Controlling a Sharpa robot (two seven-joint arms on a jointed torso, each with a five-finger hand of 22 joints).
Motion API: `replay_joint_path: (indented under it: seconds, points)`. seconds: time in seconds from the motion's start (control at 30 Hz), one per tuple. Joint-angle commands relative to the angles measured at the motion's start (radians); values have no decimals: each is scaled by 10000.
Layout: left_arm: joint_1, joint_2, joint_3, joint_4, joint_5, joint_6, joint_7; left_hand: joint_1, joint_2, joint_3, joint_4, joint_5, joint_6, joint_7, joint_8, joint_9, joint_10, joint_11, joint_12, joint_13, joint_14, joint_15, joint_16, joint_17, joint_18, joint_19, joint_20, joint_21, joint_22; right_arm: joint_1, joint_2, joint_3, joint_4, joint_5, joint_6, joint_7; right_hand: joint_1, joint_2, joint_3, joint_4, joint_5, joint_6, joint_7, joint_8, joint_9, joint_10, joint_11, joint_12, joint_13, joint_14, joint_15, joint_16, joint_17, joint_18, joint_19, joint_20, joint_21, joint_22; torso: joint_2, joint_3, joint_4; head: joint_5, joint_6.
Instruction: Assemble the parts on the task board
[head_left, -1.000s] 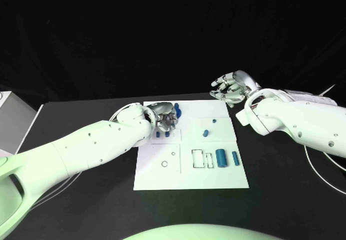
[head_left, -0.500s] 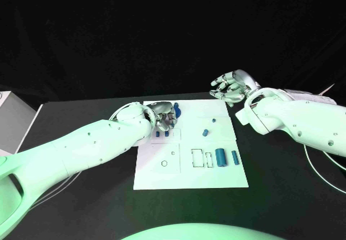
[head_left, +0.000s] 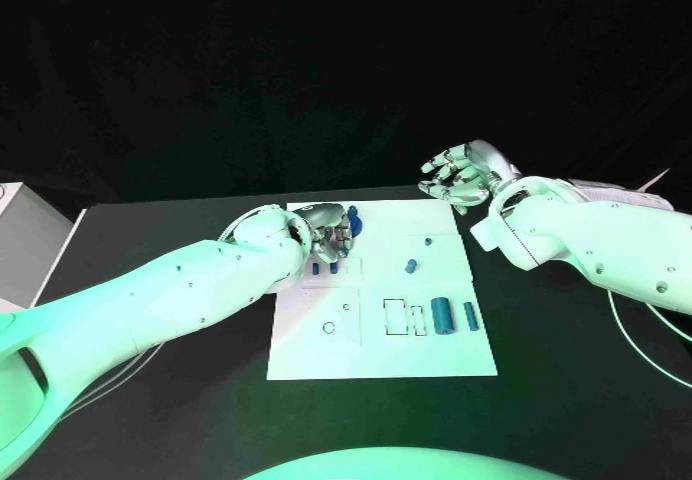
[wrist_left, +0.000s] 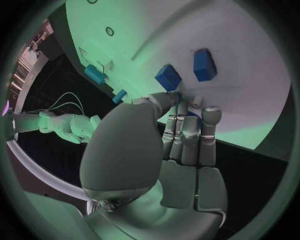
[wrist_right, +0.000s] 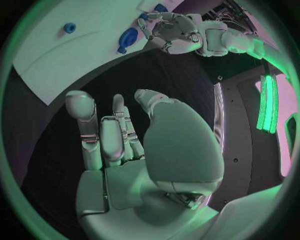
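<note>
We find the left hand down on the board among blue parts, grip indeterminate, and the right hand raised, spread, empty.

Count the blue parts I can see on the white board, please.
About 7: two front right, two mid-right, two by the left hand, one beyond it. The hand may hide more.

Your head camera looks steeply down on the tabletop from above its near edge. Each wrist camera sits close behind its own hand, facing along the fingers. All three views share the task board.
</note>
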Motion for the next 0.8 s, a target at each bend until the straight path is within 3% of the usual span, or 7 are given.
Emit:
replay_joint_path:
  seconds: [0.03,0.47,0.7,0.8]
  points:
    - [-7,23,-8,8,101,-287,149,-28,84,47,-89,15,88,3,-57,21,98,-18,-58,20,78,-10,47,67,-121,69,-9,66,75,-3,-1,3,24,-99,89,104,-80,11,44,-28,3,72,-19,37,-15,46,-41,-36,-8,56,4,15,2,69,58,-18,-16,13,0,-2,-4,0,7]
    - [-10,-233,21,378,623,-883,471,-192,46,271,-296,30,203,37,-276,51,326,0,-411,-36,240,-11,79,177,-151,167,-37,220,243,-3,-19,3,26,-99,95,113,-97,16,45,-29,5,90,-24,45,-12,71,-44,-53,-33,56,2,13,2,69,62,-18,-17,15,2,-5,-1,-24,57]
    - [-10,-626,310,798,1141,-581,401,-295,9,268,-307,21,230,44,-328,64,367,5,-506,-48,254,-2,82,179,-150,150,-28,218,234,-3,-44,3,21,-102,86,109,-106,16,46,-32,7,102,-28,52,-11,82,-47,-69,-51,50,1,-5,-18,79,50,-18,-77,-32,-8,-2,9,-41,56]
    - [-10,-767,374,906,1269,-424,348,-306,5,266,-309,20,233,44,-334,66,372,6,-516,-49,254,-1,82,178,-149,145,-27,216,229,-3,-51,3,17,-103,85,108,-106,16,46,-32,7,102,-28,52,-11,82,-47,-69,-51,50,1,-5,-18,79,50,-18,-77,-32,-10,-2,14,-38,49]
